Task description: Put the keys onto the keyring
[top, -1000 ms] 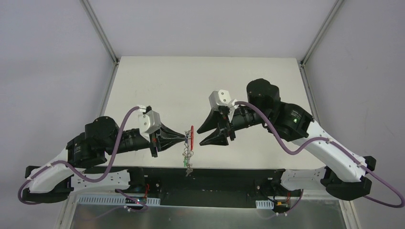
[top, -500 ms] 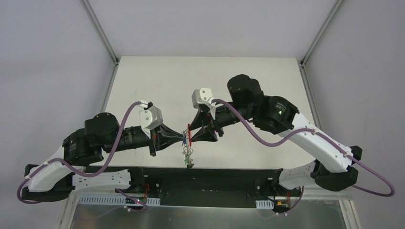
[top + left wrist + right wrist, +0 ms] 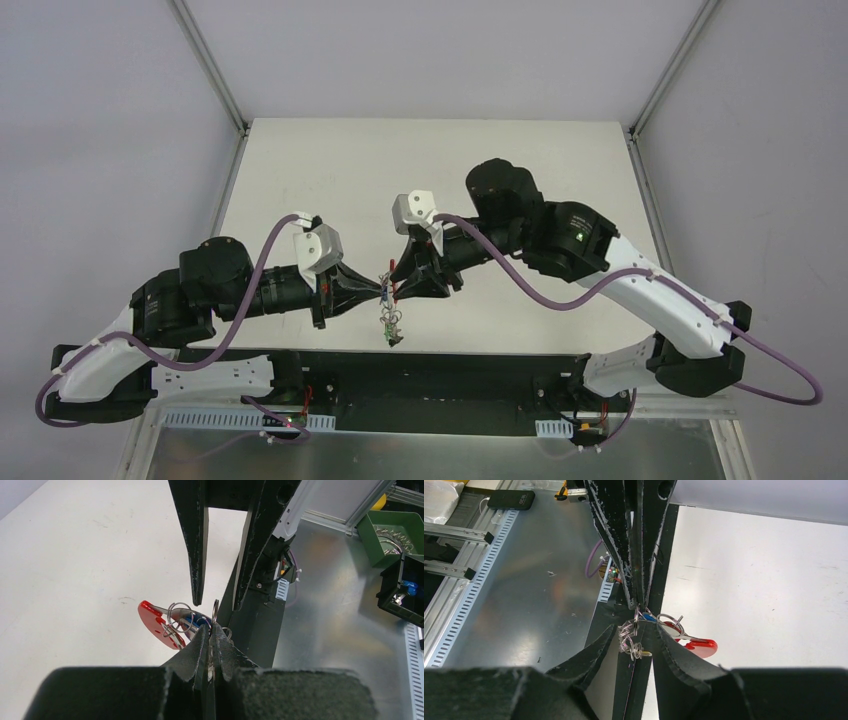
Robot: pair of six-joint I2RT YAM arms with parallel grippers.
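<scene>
The keyring (image 3: 391,292) hangs in the air over the table's near edge, with my left gripper (image 3: 384,290) shut on one of its silver rings (image 3: 215,611). Its red clip (image 3: 151,624) juts toward the back, and a blue key (image 3: 192,621) sits beside it. The chain of small rings (image 3: 630,639) dangles below, ending in a small yellowish piece (image 3: 647,653). My right gripper (image 3: 634,630) faces the left one, open, its fingers straddling the chain without pinching it. In the right wrist view the red clip (image 3: 697,645) and blue key (image 3: 648,617) lie just beyond the right finger. A green piece and a dark key also show at the bottom of the chain.
The white table (image 3: 430,180) lies behind the grippers. Below its near edge is a metal shelf (image 3: 340,605) with a green bin (image 3: 387,532) of metal rings and a black bin (image 3: 406,591). A black device (image 3: 511,499) lies at the shelf's far side.
My right gripper has moved left to the keyring, and its jaws have narrowed around the chain. The left gripper has kept its hold with barely any movement.
</scene>
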